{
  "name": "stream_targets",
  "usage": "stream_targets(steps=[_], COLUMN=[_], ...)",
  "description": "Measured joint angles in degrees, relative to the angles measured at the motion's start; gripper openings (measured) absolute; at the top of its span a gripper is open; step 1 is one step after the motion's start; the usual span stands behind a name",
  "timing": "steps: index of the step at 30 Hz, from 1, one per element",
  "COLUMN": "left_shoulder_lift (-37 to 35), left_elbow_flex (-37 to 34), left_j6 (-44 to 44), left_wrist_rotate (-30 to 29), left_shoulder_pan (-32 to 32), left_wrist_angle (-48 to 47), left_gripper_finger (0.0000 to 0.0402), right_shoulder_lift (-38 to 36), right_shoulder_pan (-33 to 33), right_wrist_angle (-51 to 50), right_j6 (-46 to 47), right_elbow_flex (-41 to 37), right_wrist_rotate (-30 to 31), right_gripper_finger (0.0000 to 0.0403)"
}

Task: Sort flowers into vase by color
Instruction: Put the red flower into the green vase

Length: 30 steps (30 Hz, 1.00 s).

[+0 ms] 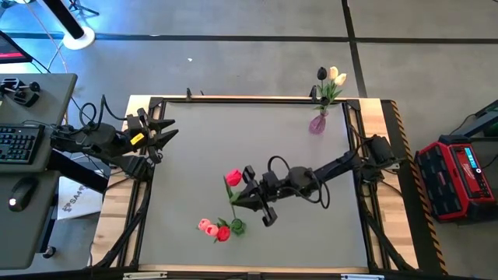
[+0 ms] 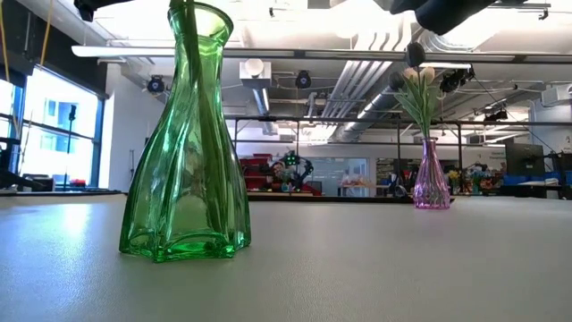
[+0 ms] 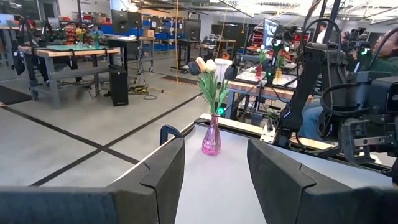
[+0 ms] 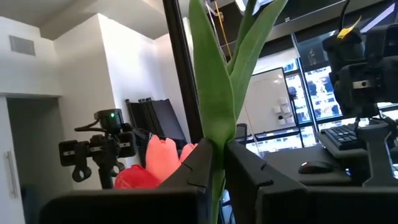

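Observation:
A green glass vase stands near the table's front edge. A pink head and a red head show just left of its mouth. My right gripper is over the table's middle, shut on a tulip with a red-pink head. That tulip's stem runs toward the green vase. A purple vase at the far right holds cream and dark tulips. My left gripper waits open at the far left. My right gripper pinches the tulip's green stem where a long leaf starts, between its two fingers. The fingers come from the table's right, slanting a little upward, and lie across the stem. The leaves rise above the fingers. The head is clear of the table.
In the low view a green stem goes down into the green vase's mouth; whose stem it is I cannot tell. A dark frame runs along the table's edges. A desk with a keyboard stands left of the table, and a red case stands to its right.

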Motion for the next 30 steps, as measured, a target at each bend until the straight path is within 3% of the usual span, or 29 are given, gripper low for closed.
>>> stream_targets(steps=[30], left_shoulder_lift=[0.0], left_elbow_flex=[0.0], left_j6=[0.0], left_wrist_rotate=[0.0], left_shoulder_pan=[0.0], left_wrist_angle=[0.0], left_gripper_finger=[0.0163], right_shoulder_lift=[-4.4], right_shoulder_pan=[-2.2], right_wrist_angle=[-10.2], right_j6=[-2.1], right_elbow_flex=[0.0], right_wrist_rotate=[-2.1], right_gripper_finger=[0.0022])
